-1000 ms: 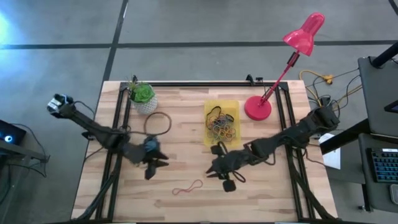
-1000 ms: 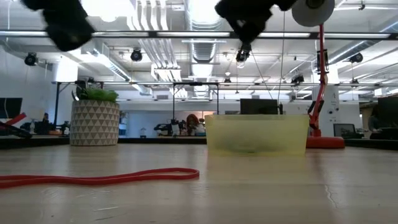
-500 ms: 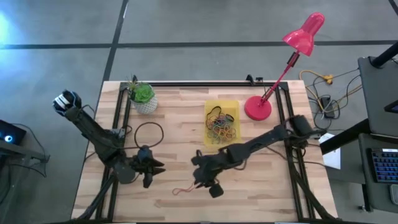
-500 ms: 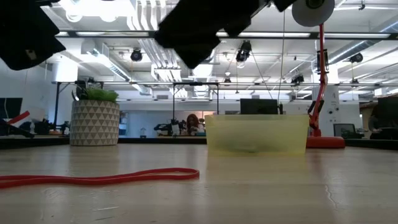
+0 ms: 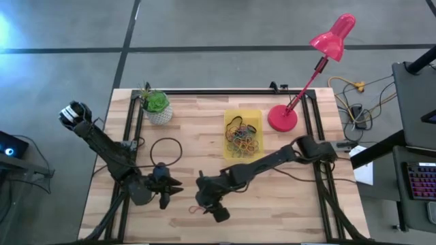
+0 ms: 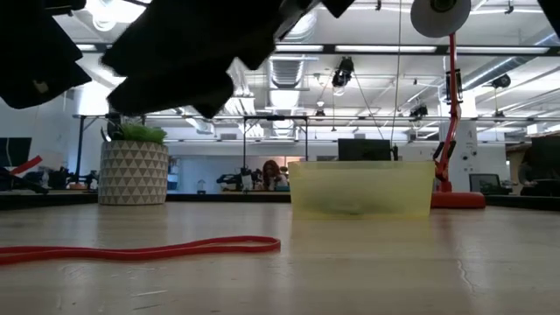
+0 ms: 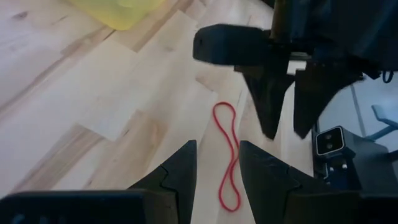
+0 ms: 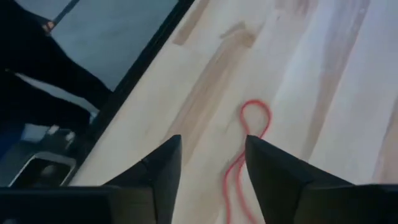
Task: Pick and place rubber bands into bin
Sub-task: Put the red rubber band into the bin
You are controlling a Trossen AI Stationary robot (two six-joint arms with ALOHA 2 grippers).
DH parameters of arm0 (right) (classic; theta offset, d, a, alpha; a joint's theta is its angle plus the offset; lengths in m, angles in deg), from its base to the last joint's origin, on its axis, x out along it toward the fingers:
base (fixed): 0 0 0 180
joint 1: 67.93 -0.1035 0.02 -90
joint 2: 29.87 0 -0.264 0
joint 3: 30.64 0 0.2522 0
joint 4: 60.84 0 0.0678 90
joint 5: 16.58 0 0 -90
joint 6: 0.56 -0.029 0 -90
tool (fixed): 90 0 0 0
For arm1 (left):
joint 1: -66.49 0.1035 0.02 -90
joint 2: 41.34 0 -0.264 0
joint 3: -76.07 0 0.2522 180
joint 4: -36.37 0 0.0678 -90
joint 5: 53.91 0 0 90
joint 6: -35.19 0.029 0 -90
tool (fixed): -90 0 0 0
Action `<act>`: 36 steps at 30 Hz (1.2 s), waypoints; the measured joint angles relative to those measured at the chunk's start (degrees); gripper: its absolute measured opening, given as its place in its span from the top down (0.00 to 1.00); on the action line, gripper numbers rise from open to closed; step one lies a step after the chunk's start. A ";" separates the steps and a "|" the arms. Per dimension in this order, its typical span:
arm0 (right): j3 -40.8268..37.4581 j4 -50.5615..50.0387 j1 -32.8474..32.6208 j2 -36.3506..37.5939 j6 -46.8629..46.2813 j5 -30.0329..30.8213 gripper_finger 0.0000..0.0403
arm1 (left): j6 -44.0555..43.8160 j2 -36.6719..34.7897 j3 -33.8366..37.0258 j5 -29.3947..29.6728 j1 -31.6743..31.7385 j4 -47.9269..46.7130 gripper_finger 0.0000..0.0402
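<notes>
The right tool (image 5: 208, 204) is hanging over the near part of the tabletop (image 5: 286, 204), fingers spread and gripping nothing, directly above the one loose red band (image 7: 227, 155) that is lying flat on the wood. In the right wrist view the band (image 8: 242, 155) is running up between the two fingers (image 8: 273, 171), so the tool appears already aligned for the pick. The left tool (image 5: 167, 185) is waiting just beside it, to its left, fingers parted and holding nothing.

The bin (image 5: 243, 134) is sitting well apart, farther back near the red lamp (image 5: 320, 61), and is already holding a tangle of coloured bands (image 5: 244, 141).

To do the pick well, the right tool should probably be lowering straight down until its tips are touching the wood on either side of the strand, then closing fully: the band is thin and lying flat, so a shallow close is likely to miss it. Pinching near the middle of the loop would leave both ends dangling evenly. It should then be lifting clear of the left tool before travelling to the bin, and releasing low inside the rim, since a springy band may bounce out.

No brand, label or writing is legible in any view.
</notes>
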 joint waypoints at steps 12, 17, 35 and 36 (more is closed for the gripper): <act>17.33 -19.35 -1.05 -11.26 -0.79 5.90 0.56 | 0.02 -2.29 0.30 2.74 -3.00 -0.68 0.74; 21.49 -28.94 -1.41 -13.57 -0.28 6.90 0.58 | -0.69 -2.37 0.25 5.13 -4.37 -0.46 0.74; 20.25 -35.38 -1.84 -13.73 -3.17 13.01 0.62 | -1.51 -2.25 0.41 12.71 -8.53 -0.30 0.74; 20.25 -35.70 -1.84 -13.72 -3.22 13.42 0.62 | -1.51 -2.25 0.40 12.85 -8.55 -0.27 0.74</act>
